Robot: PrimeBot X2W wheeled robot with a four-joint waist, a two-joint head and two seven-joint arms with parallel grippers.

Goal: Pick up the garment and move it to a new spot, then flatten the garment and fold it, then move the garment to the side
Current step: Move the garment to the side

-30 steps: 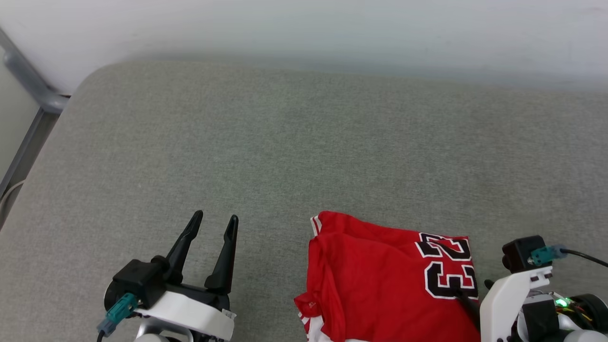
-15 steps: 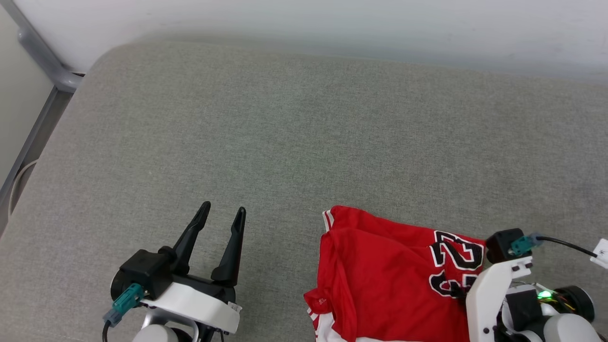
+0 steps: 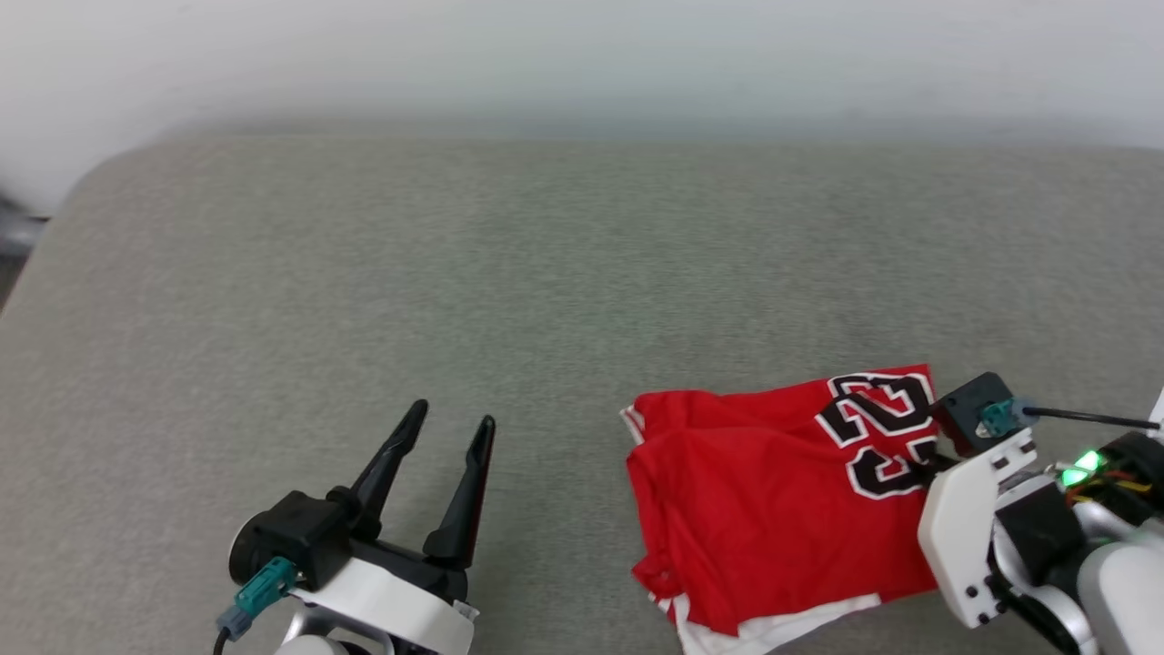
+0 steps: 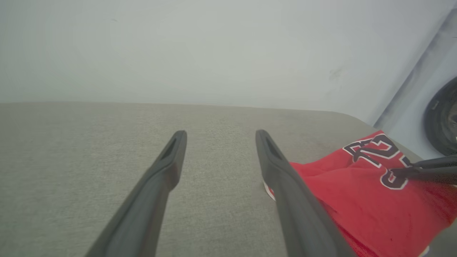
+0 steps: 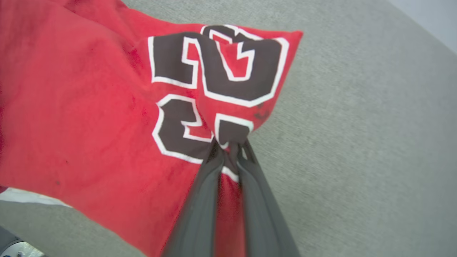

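Observation:
The garment (image 3: pixel 764 491), a red jersey with black-and-white lettering and a white strip at its near edge, lies folded on the grey cushion at the lower right of the head view. My right gripper (image 5: pixel 230 146) is shut on the garment (image 5: pixel 89 107), pinching a bunch of cloth at the lettering; in the head view its wrist covers the fingers (image 3: pixel 932 462). My left gripper (image 3: pixel 453 414) hovers open at the lower left, well apart from the cloth. In the left wrist view its open fingers (image 4: pixel 220 134) frame bare cushion, with the garment (image 4: pixel 357 200) to the right.
The grey upholstered surface (image 3: pixel 546 273) stretches wide to the left and beyond the garment, ending at a pale wall (image 3: pixel 582 55). Its rounded corner (image 3: pixel 91 173) is at the upper left. A dark round thing (image 4: pixel 444 117) shows at the left wrist view's right edge.
My right gripper has closed on the garment at the lettering and drawn that corner up and away. The head camera has shifted. My left gripper stays open.

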